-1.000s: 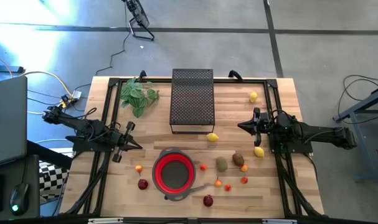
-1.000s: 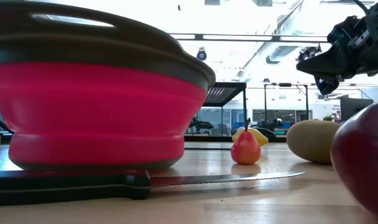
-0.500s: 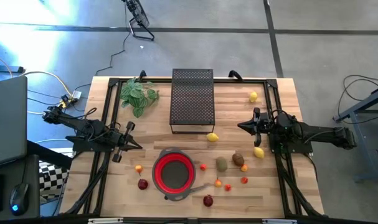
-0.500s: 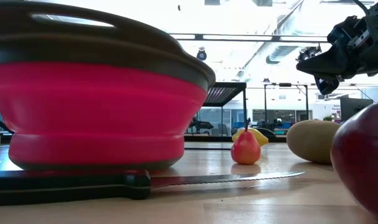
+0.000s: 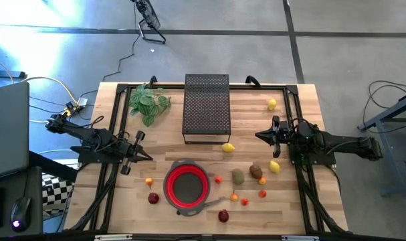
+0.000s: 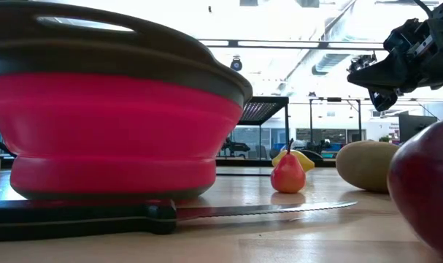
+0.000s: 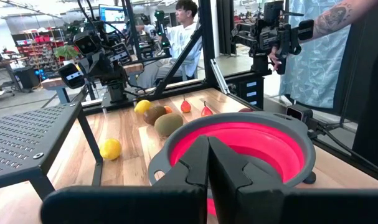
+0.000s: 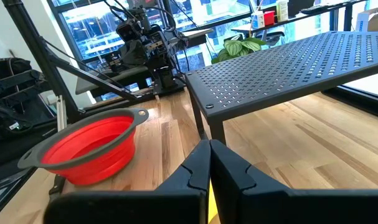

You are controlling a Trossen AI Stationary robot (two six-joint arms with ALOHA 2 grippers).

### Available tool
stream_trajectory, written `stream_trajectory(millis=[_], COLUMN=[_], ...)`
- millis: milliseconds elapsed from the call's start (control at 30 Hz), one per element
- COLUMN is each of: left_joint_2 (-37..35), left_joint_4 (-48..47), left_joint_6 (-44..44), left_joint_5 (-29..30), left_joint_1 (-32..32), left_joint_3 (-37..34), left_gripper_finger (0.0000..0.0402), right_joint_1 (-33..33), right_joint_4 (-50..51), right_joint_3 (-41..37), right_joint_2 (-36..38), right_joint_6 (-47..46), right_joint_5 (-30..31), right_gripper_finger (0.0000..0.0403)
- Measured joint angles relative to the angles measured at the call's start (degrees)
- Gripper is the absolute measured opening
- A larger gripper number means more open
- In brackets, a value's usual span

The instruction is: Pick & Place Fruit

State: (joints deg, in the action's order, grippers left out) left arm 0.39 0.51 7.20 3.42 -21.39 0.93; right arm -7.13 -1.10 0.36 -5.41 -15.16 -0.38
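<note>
Yellow lemon (image 5: 274,167) just beside my right arm has rolled slightly toward the bowl (image 5: 186,185); nothing else has moved.

My left gripper (image 5: 144,155) waits over the bench (image 5: 156,144) at its left side and my right gripper (image 5: 259,136) over the right side. Both jaws are pressed together and hold nothing. No pick has begun, I judge: the fruit lies loose around the empty red bowl. Overhead gives me that layout. The low view alone makes the knife (image 6: 82,217) plain, at the bowl's foot.
</note>
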Motion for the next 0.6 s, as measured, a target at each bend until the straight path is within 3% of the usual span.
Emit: stream_trajectory(millis=[333,600], left_joint_2=[0.01,-0.01], left_joint_4=[0.0,0.0], left_joint_6=[-0.62,-17.44], left_joint_5=[0.0,0.0], left_joint_1=[-0.01,0.0], left_joint_3=[0.0,0.0], left_gripper_finger=[0.0,0.0], right_joint_1=[0.0,0.01], right_joint_4=[0.0,0.0], right_joint_3=[0.0,-0.01], right_joint_2=[0.0,0.0], right_joint_6=[-0.02,-0.01], right_joint_5=[0.0,0.0], right_gripper_finger=[0.0002,0.0002])
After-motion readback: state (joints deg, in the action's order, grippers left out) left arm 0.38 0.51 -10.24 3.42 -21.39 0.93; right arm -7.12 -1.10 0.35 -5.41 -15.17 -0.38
